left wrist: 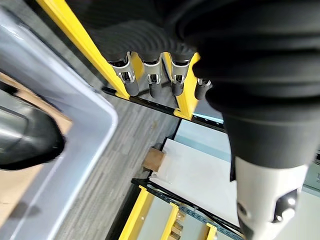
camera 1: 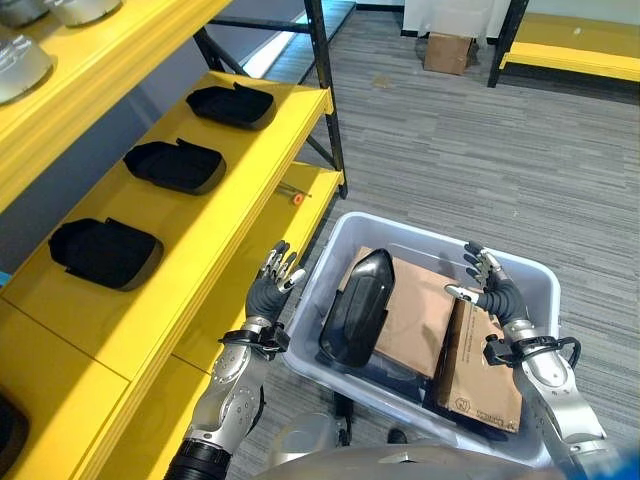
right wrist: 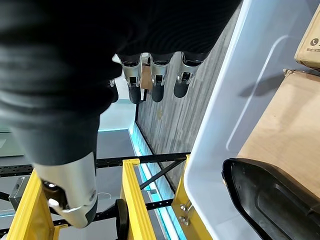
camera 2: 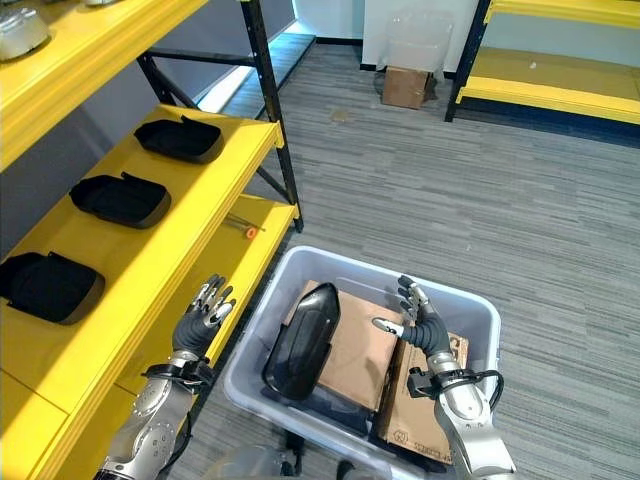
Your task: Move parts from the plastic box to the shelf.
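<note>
**A:** Where was the part? Already up on the shelf?

**B:** Nope. The glossy black curved plastic part (camera 1: 356, 308) sat in the pale grey plastic box (camera 1: 430, 240), propped on a brown cardboard sheet (camera 1: 418, 312). Four similar black moulded parts (camera 1: 104, 252) lay on the yellow metal shelf (camera 1: 215, 215).

**A:** And the hands?

**B:** Both relaxed and empty. The left hand (camera 1: 272, 283) hovered between shelf and box, the right hand (camera 1: 488, 283) above the box's right side.
</note>
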{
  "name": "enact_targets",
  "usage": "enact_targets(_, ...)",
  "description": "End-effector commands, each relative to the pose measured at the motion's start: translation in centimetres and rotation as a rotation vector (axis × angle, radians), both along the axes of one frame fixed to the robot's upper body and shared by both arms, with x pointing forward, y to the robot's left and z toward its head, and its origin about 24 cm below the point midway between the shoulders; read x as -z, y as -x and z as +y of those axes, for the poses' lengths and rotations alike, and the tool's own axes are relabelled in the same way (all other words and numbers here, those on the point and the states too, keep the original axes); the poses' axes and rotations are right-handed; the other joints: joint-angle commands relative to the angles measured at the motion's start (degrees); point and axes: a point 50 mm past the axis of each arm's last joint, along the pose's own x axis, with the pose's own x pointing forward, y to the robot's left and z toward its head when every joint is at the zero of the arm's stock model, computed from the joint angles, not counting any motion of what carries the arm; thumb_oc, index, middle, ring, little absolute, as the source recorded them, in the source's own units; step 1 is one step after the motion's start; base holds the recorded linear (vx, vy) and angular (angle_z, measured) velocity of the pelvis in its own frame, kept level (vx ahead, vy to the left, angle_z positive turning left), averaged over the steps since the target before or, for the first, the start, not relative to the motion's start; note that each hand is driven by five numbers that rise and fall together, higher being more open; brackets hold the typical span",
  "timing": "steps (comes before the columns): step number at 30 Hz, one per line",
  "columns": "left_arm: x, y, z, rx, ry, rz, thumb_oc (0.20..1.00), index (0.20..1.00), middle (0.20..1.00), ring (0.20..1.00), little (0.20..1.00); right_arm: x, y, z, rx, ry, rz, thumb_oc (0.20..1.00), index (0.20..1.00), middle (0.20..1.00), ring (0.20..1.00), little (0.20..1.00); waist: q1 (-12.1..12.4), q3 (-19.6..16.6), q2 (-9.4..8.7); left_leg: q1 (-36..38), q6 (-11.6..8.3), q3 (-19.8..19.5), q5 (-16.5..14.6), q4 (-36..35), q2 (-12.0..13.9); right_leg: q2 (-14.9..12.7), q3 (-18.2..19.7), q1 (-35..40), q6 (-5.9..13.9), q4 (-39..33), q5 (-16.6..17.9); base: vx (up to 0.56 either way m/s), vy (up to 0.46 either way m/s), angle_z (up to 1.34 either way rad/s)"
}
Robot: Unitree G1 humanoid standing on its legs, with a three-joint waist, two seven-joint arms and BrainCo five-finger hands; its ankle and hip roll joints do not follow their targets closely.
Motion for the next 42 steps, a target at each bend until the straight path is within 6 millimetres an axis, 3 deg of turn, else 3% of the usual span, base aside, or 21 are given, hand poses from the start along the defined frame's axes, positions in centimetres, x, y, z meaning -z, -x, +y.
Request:
enact_targets(1,-1.5,0.0,0.8,-0.02,-0.033,-0.082,1.0,1.0,1.0,1.0,1.0,-1.9,-0.4,0.3,-0.01,0.001,-0.11,1.0,1.0,1.0,1.0,1.0,1.02,-3.56,0.05,-4.76,-5.96,3.26,-3.75,0.65,2.79,-1.32,-0.05,-1.51,-0.72,0.99,2.26,0.06,0.146,-0.21)
enact_targets(5,-2.1,-0.6,0.7,-0.016,-0.057,-0.104,1.0,1.0,1.0,1.0,1.0,-2.2,-0.9,0.9,-0.027,-0.007,-0.127,1.0,1.0,1.0,1.0,1.0,1.06,-3.17,0.65,-3.36,-5.25,4.48,-3.93,-1.63,3.24,-1.32,0.6,-6.67,0.26,9.0,0.96,0.0,0.107,-0.21)
enact_targets(7,-2.8,-1.3,0.8,-0.028,-0.069,-0.134,1.0,1.0,1.0,1.0,1.0,-2.9,-1.7,1.6,-0.055,-0.005,-0.156,1.0,1.0,1.0,1.0,1.0,1.07,-1.39,1.56,-2.53,-4.89,6.63,-4.04,-2.28,4.69,-1.02,-0.45,-12.95,2.13,16.37,1.38,-0.13,0.083,-0.39)
enact_targets(8,-3.2,-1.7,1.0,-0.037,-0.065,-0.152,1.0,1.0,1.0,1.0,1.0,-3.4,-2.1,2.0,-0.075,-0.003,-0.176,1.0,1.0,1.0,1.0,1.0,1.62,-0.43,2.01,-1.76,-5.47,9.15,-4.31,-2.11,5.85,-2.91,-4.74,-15.08,2.32,16.05,2.91,-0.11,0.03,-0.87)
enact_targets(9,-3.2,-1.7,1.0,-0.037,-0.065,-0.152,1.0,1.0,1.0,1.0,1.0,-3.4,-2.1,2.0,-0.075,-0.003,-0.176,1.0,1.0,1.0,1.0,1.0,1.67,-0.4,2.01,-1.78,-5.48,9.2,-4.34,-2.07,5.88,-2.89,-4.69,-15.12,2.32,16.09,2.91,-0.11,-0.043,-1.41)
enact_targets(10,-3.2,-1.7,1.1,-0.036,-0.062,-0.15,1.0,1.0,1.0,1.0,1.0,-3.5,-2.1,2.1,-0.088,0.003,-0.18,1.0,1.0,1.0,1.0,1.0,2.37,0.24,1.94,-1.51,-6.1,10.51,-4.68,-1.2,6.52,-4.03,-8.87,-15.15,1.37,13.99,4.23,-0.06,-0.101,-1.31)
enact_targets(14,-2.8,-1.5,0.7,-0.017,-0.044,-0.134,1.0,1.0,1.0,1.0,1.0,-3.2,-1.7,1.8,-0.078,-0.003,-0.164,1.0,1.0,1.0,1.0,1.0,1.42,-0.11,1.79,-1.63,-6.81,9.47,-4.72,0.92,6.55,-3.52,-9.08,-11.5,0.34,9.4,4.74,-0.05,-0.112,-0.07)
enact_targets(19,-2.1,-0.6,0.2,0.018,-0.015,-0.097,1.0,1.0,1.0,1.0,1.0,-2.7,-0.7,0.9,-0.056,-0.005,-0.131,1.0,1.0,1.0,1.0,1.0,1.25,-2.0,1.2,-2.82,-9.15,8.26,-2.83,3.77,7.46,-1.09,-9.98,-3.19,-0.93,-0.69,6.33,-0.07,-0.167,0.07)
enact_targets(25,-1.6,-0.2,-0.4,0.049,-0.004,-0.078,1.0,1.0,1.0,1.0,1.0,-2.7,-0.2,0.0,-0.038,0.018,-0.118,1.0,1.0,1.0,1.0,1.0,0.24,0.0,2.01,-8.62,-11.71,4.36,-2.15,17.27,8.76,-1.19,-11.78,-0.57,-2.49,-1.92,6.75,-0.12,-0.118,0.3)
enact_targets(27,-1.8,-0.2,-0.5,0.058,-0.006,-0.084,1.0,1.0,1.0,1.0,1.0,-2.8,-0.2,-0.2,-0.031,0.023,-0.117,1.0,1.0,1.0,1.0,1.0,-0.29,0.3,1.58,-7.92,-11.13,2.5,-6.18,21.02,8.59,-1.88,-11.52,-1.2,-2.46,-1.92,7.71,-0.14,-0.021,0.26)
enact_targets(29,-1.9,-0.1,-0.5,0.062,-0.008,-0.09,1.0,1.0,1.0,1.0,1.0,-2.5,0.0,-0.5,-0.021,0.026,-0.106,1.0,1.0,1.0,1.0,1.0,-0.97,-0.13,1.15,-6.56,-10.61,1.74,-7.64,22.01,10.39,-2.53,-11.42,-2.17,-2.23,-1.81,8.54,-0.06,0.044,0.14)
enact_targets(33,-2.2,-0.4,-0.9,0.072,-0.003,-0.099,1.0,1.0,1.0,1.0,1.0,-2.3,0.0,-0.9,0.007,-0.003,-0.101,1.0,1.0,1.0,1.0,1.0,-2.63,-1.36,1.55,-1.89,-10.55,-0.65,-5.38,17.45,17.07,-2.91,-10.81,-3.8,-1.56,-1.67,8.74,-0.01,0.104,0.08)
enact_targets(36,-2.4,-0.8,-1.4,0.093,0.008,-0.109,1.0,1.0,1.0,1.0,1.0,-2.4,-0.1,-1.5,0.048,-0.002,-0.11,1.0,1.0,1.0,1.0,1.0,-3.18,-1.2,2.75,-1.36,-12.56,-4.19,-2.38,11.91,19.09,-3.35,-10.23,-4.01,-0.27,-1.92,8.83,0.0,0.18,-0.01)
enact_targets(37,-2.5,-0.8,-1.6,0.1,0.012,-0.112,1.0,1.0,1.0,1.0,1.0,-2.5,-0.1,-1.7,0.06,0.004,-0.113,1.0,1.0,1.0,1.0,1.0,-3.54,-0.95,3.08,-1.5,-12.94,-4.18,-3.12,11.12,19.02,-3.84,-10.28,-3.94,0.14,-1.92,8.89,0.02,0.323,0.02)
enact_targets(38,-2.5,-0.8,-1.6,0.106,0.01,-0.115,1.0,1.0,1.0,1.0,1.0,-2.7,-0.1,-2.0,0.082,0.021,-0.121,1.0,1.0,1.0,1.0,1.0,-3.83,-0.58,4.01,0.18,-13.59,-2.13,-5.89,8.68,18.49,-5.18,-10.17,-3.8,1.07,-1.92,9.55,0.04,0.351,-0.02)
enact_targets(42,-3.0,-0.6,-0.5,0.082,-0.012,-0.136,1.0,1.0,1.0,1.0,1.0,-2.8,-0.1,-2.0,0.082,0.021,-0.127,1.0,1.0,1.0,1.0,1.0,-2.65,-0.47,4.04,2.1,-13.04,0.57,-7.79,6.02,15.48,-8.71,-10.19,-4.46,2.68,-1.92,11.52,0.04,0.329,-0.01)
